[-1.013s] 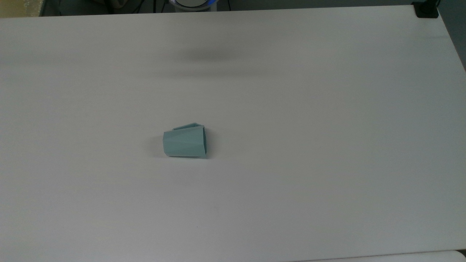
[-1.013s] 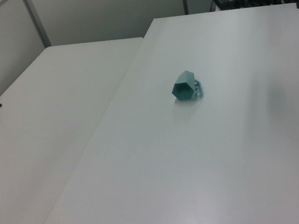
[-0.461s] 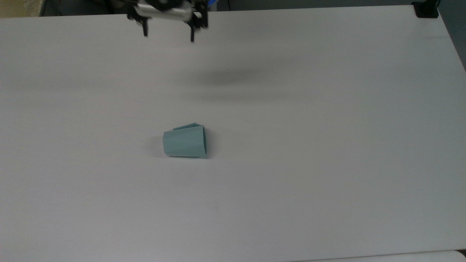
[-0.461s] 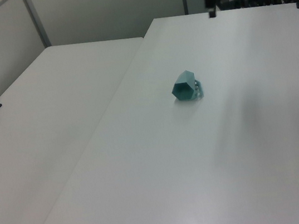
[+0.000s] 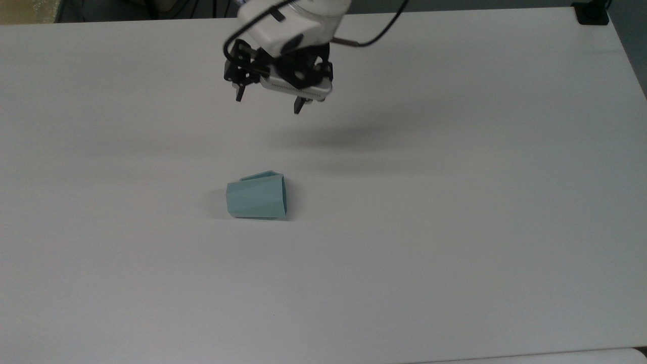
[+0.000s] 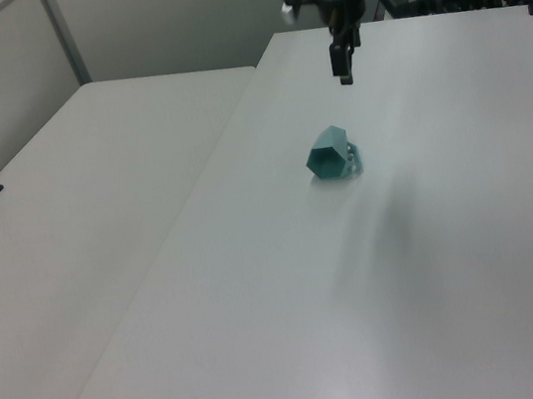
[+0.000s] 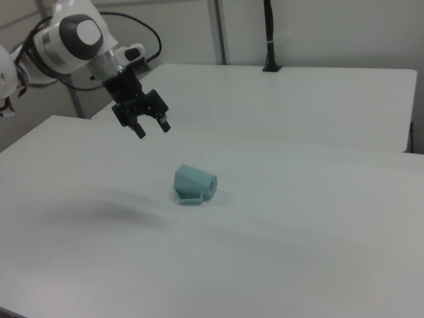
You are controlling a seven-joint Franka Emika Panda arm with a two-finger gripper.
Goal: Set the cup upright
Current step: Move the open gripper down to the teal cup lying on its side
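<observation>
The cup (image 5: 257,198) lies on its side, well below and clear of the gripper (image 5: 268,103), whose jaws hang spread wide.

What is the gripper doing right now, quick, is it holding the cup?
Gripper: open and empty, up in the air above the table, apart from the cup, which lies on its side.

One cup (image 5: 257,199), two tables (image 6: 103,244)
</observation>
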